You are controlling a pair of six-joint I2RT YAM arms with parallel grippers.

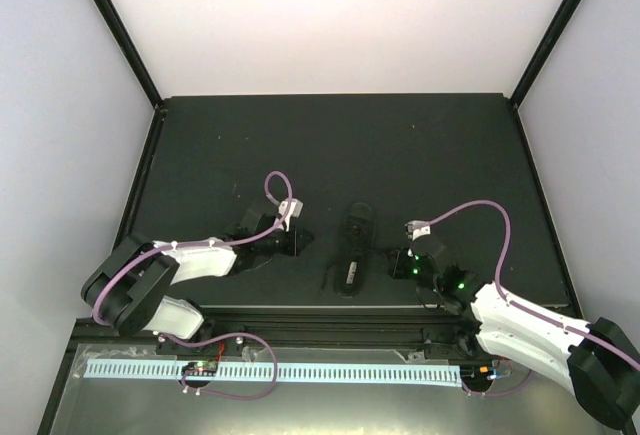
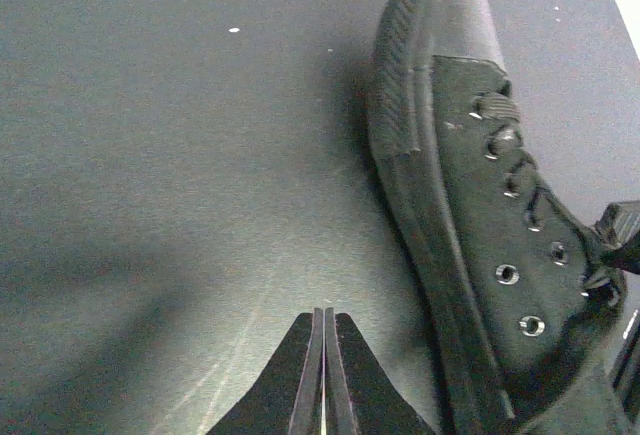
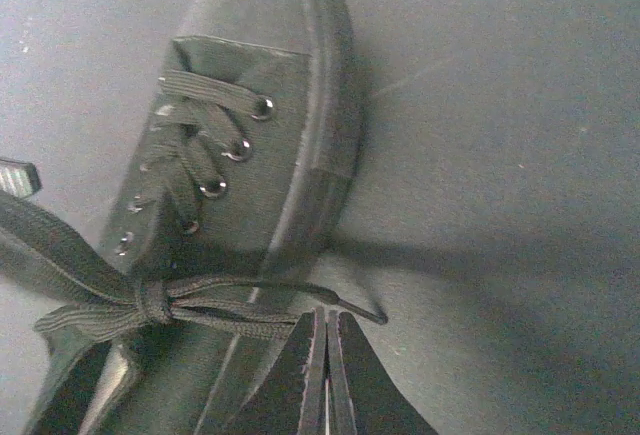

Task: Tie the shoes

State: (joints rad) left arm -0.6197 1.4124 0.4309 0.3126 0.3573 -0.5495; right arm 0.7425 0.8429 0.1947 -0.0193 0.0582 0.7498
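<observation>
Shoe (image 1: 356,240) lies on the table (image 1: 450,155) close to the near edge, about midway along it. Its toe points to the far edge, so the open top with its pale insole patch faces the arm bases.

Left claw (image 1: 297,242) sits low, just beside the shoe's left flank and apart from it. In the left wrist view its fingers are pressed together with nothing between them. It is likely parked clear of the eyelets.

Right claw (image 1: 398,262) sits just beside the right flank, also pressed together. In the right wrist view the laces (image 3: 230,305) run from a knot (image 3: 155,300) over the tongue out to the claw tips, and one thin end lies on the table just past them. Whether any lace is caught between the tips cannot be told — the strand meets them, no more.

Judgement: one claw on each side suits drawing lace ends outward, away from each other. The knot is formed but looks slack, so the task seems part done. Risk: a sideways pull may drag the light shoe — nothing holds it down.
</observation>
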